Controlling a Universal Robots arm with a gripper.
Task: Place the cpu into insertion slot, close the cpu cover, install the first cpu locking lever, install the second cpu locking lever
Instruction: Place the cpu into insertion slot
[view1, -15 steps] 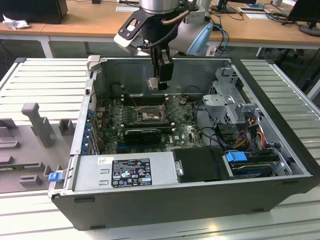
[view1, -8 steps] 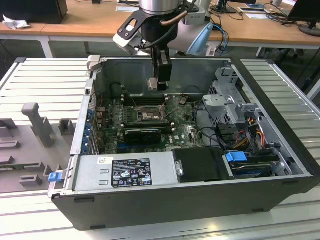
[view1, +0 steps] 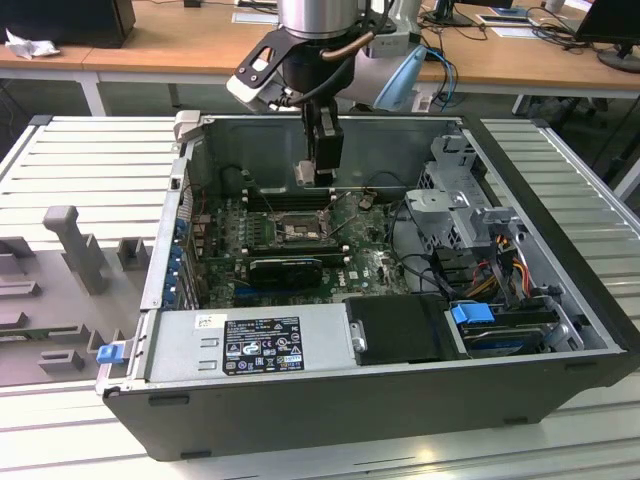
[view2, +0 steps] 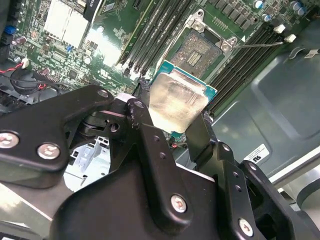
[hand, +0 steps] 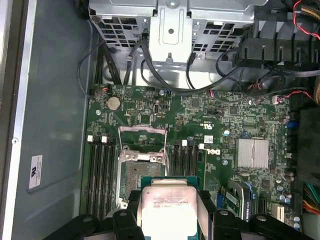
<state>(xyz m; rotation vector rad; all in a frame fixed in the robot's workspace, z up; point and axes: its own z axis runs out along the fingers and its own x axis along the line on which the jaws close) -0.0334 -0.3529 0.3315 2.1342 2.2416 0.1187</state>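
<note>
The black two-fingered hand (view2: 171, 120) is clenched on opposite edges of the small square chip with a pale silver metal top, the cpu (hand: 169, 207). It holds the chip above the green board, near the black-rimmed square insertion slot (hand: 142, 172) but not seated. The thin grey metal cpu cover (hand: 142, 129) stands raised beyond the slot. Placement looks to be the step in hand, and it calls for squaring the chip to the socket. Faint print marks the chip. A white sticker (hand: 35, 171) sits on the case's inner wall, and a black-and-white label (view1: 260, 345) on the grey power supply box (view1: 200, 345).
</note>
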